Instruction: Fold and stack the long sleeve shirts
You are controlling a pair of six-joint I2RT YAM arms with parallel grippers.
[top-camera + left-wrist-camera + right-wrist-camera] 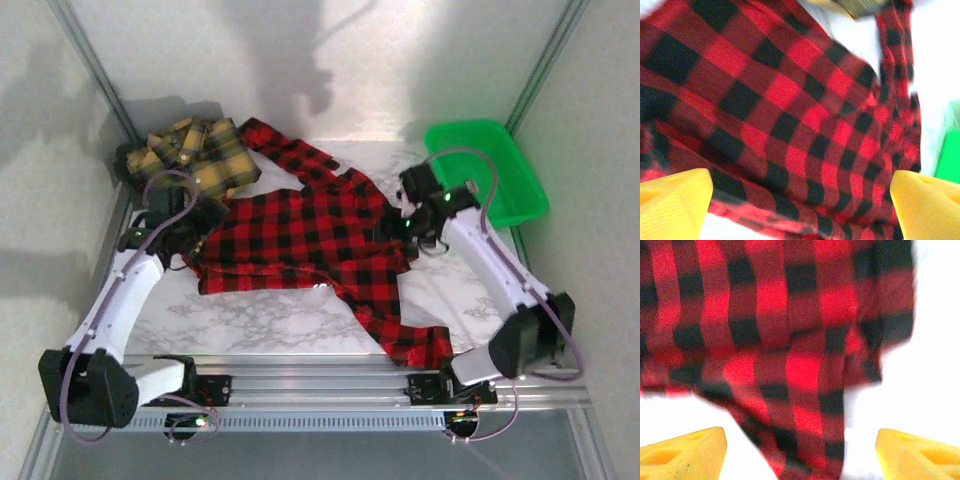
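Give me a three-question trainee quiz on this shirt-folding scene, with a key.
1. True or false: the left claw and the right claw both stand open over the red-and-black shirt.
2. Where does the yellow-and-black shirt lie? A) crumpled at the far left corner of the table B) hanging from the right claw C) folded on the red-and-black shirt
3. Fill in: one sleeve of the red-and-black shirt trails toward the ___ arm's base.
Key: 1 true; 2 A; 3 right.
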